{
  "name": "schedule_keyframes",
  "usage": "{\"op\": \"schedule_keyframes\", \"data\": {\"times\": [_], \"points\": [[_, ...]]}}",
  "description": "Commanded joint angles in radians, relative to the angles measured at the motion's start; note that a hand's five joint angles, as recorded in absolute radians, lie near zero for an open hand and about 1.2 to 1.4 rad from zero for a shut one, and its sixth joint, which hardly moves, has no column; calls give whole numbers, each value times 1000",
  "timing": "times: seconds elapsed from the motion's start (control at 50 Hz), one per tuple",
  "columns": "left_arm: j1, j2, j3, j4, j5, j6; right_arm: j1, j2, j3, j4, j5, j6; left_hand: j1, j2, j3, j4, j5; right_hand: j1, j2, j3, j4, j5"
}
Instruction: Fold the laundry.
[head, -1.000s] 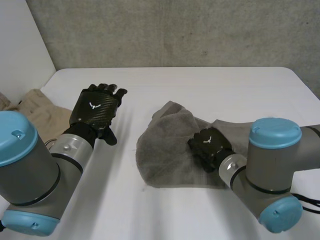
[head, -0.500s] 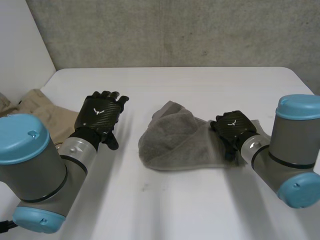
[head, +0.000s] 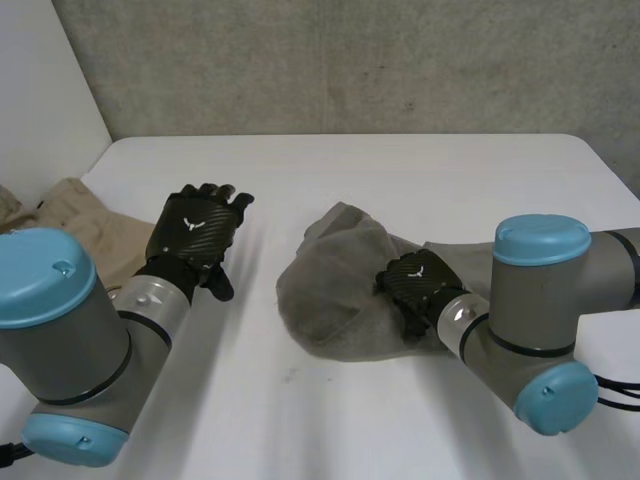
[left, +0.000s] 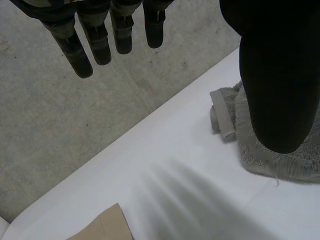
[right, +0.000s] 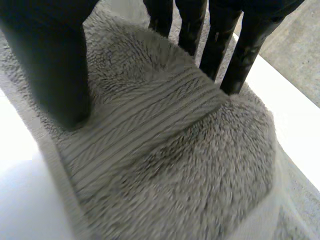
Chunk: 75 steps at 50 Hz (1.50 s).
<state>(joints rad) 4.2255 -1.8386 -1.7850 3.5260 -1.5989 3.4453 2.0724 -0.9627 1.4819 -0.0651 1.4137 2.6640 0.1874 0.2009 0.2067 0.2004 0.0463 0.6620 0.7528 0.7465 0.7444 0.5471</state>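
1. The right hand (head: 418, 283), at the right edge of the grey towel (head: 330, 290) half a second ago, now presses straight fingers on its middle.
2. The towel lies bunched on the white table (head: 400, 170).
3. The left hand (head: 195, 232) still hovers apart from it, fingers straight, empty.

The left hand (head: 197, 232) was held raised at the end of the left arm (head: 60, 340), with its back turned upward. Its fingers (left: 102, 37) were seen straight and a little spread, the thumb (left: 277, 75) was set well apart from them, and nothing was gripped. The right hand (head: 420, 283) was held low at the end of the bent right arm (head: 540, 320). Its fingers (right: 245, 47) were stretched straight, side by side and pointed downward, with the thumb (right: 50, 60) set apart from them.
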Motion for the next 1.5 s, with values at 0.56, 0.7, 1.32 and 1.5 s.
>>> {"op": "schedule_keyframes", "data": {"times": [0.56,0.7,1.32,1.5], "points": [[-42,-312,266,37,195,-259,-17,-424,-239,353,-55,10,5,-8,-14,-8,-28,734,643,650,652,675],[-61,-361,292,24,200,-342,-15,-473,-252,355,-61,68,26,13,7,13,-7,734,643,650,652,675],[-167,-386,369,-35,189,-624,-23,-553,-203,353,-61,137,1209,1195,1190,1196,1175,734,643,650,652,675],[-4,-110,285,-36,66,-560,-139,-551,-210,360,-74,116,1209,1195,1190,1196,1175,734,643,650,652,675]]}}
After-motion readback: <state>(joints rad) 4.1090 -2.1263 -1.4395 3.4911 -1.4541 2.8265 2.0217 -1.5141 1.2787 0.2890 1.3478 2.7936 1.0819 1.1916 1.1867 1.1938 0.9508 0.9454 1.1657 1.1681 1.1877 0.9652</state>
